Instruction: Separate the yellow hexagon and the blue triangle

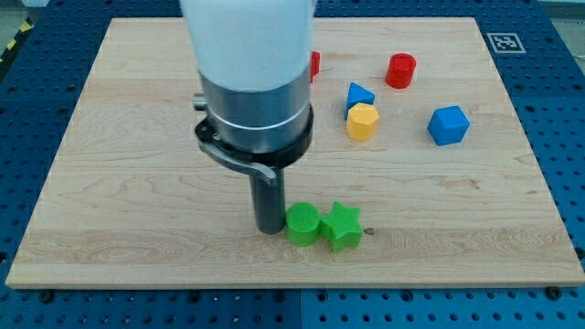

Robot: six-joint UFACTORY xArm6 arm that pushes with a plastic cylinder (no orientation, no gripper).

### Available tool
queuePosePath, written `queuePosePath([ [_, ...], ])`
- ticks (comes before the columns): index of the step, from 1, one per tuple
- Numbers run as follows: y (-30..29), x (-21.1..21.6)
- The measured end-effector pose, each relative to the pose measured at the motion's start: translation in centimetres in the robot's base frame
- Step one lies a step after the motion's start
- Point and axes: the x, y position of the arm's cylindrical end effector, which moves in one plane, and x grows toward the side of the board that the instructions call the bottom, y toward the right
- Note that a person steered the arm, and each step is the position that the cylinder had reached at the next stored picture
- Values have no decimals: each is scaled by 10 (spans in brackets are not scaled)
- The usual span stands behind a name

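My arm hangs upright over the counter (110,183); it carries no claw, and my tip (269,228) touches the counter at lower centre, just left of the green cylinder (302,224) and green star (344,226). At upper right, the blue triangle (358,95) touches the yellow hexagon (362,122) below it.

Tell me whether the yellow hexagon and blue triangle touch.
Touching: the camera view shows the blue triangle directly against the yellow hexagon, no board between.
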Motion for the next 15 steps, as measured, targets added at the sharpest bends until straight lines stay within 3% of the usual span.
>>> queuePosePath([
  [2, 3, 0],
  [4, -57, -6],
  [6, -63, -72],
  [9, -54, -75],
  [11, 62, -75],
  [13, 138, -81],
  [15, 163, -104],
])
